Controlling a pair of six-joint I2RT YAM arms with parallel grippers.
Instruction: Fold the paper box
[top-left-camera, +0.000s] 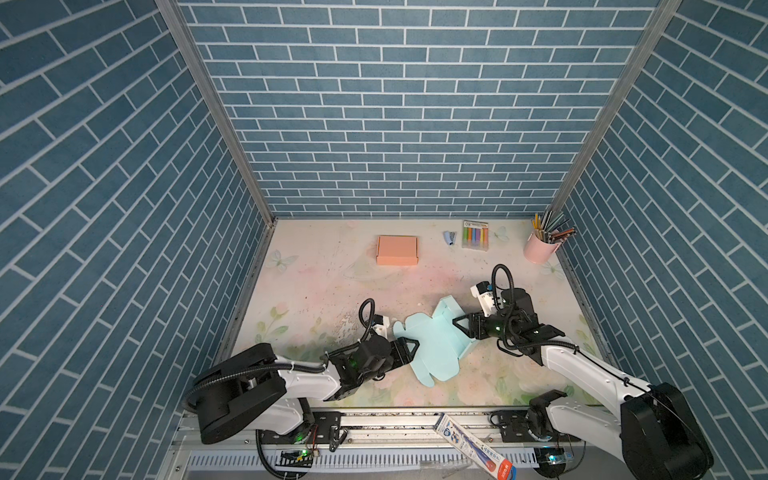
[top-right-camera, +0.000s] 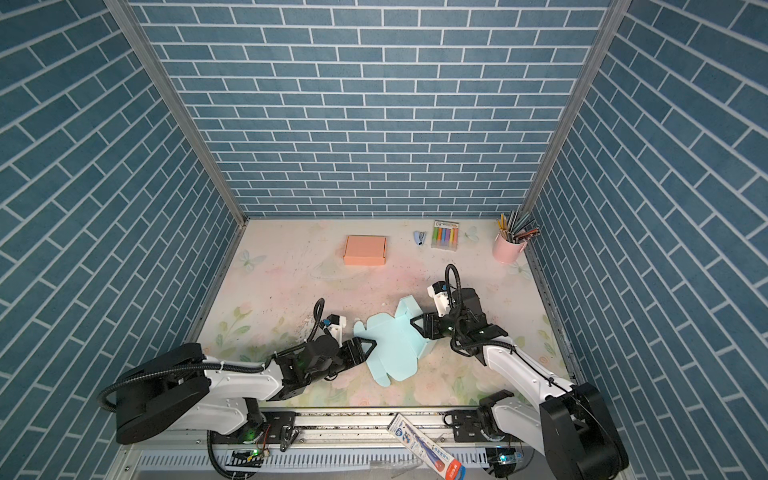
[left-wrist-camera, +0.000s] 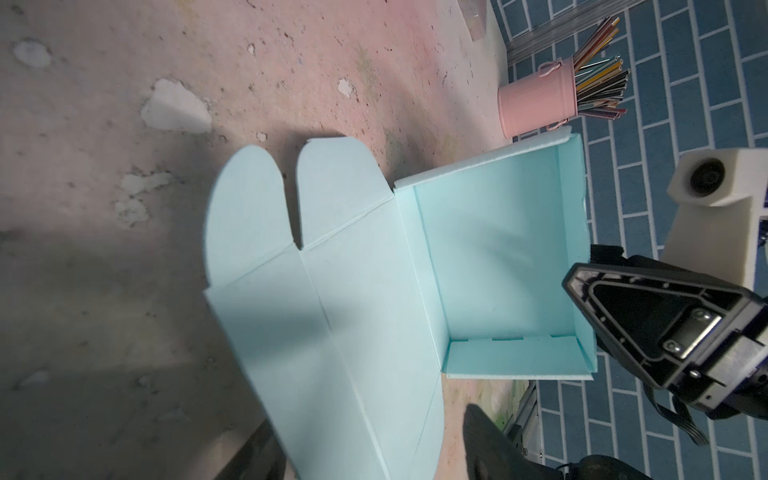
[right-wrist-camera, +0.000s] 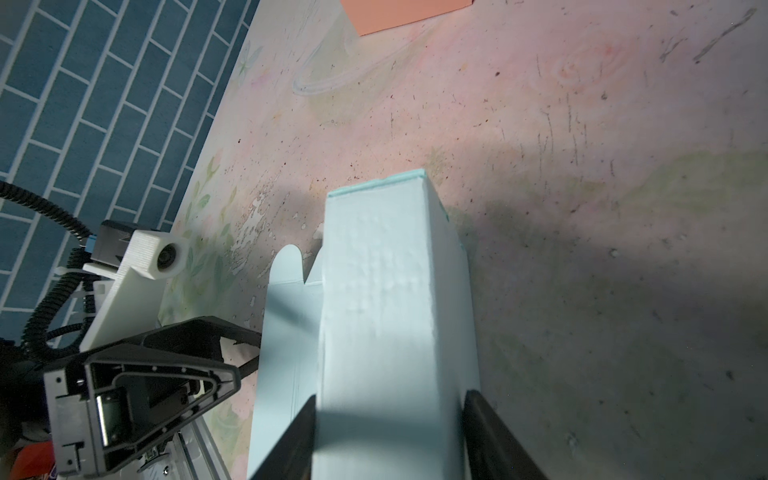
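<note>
The light blue paper box (top-left-camera: 432, 349) (top-right-camera: 390, 345) lies part-folded at the table's front middle. Its tray end has raised walls (left-wrist-camera: 498, 257), and its flat lid panel with rounded flaps (left-wrist-camera: 332, 195) points left. My left gripper (top-left-camera: 413, 349) (left-wrist-camera: 365, 419) is at the lid panel's near edge. Its jaws are open wide, with the sheet between them and one finger hidden behind the paper. My right gripper (top-left-camera: 457, 326) (right-wrist-camera: 388, 399) is part open around the box's raised right wall (right-wrist-camera: 382, 311), with a finger on each side.
A folded orange box (top-left-camera: 397, 250) sits at the back. A marker pack (top-left-camera: 475, 235), a small blue stapler (top-left-camera: 450, 237) and a pink cup of pencils (top-left-camera: 540, 247) stand at the back right. A tube (top-left-camera: 473, 444) lies on the front rail. Blue brick walls enclose three sides.
</note>
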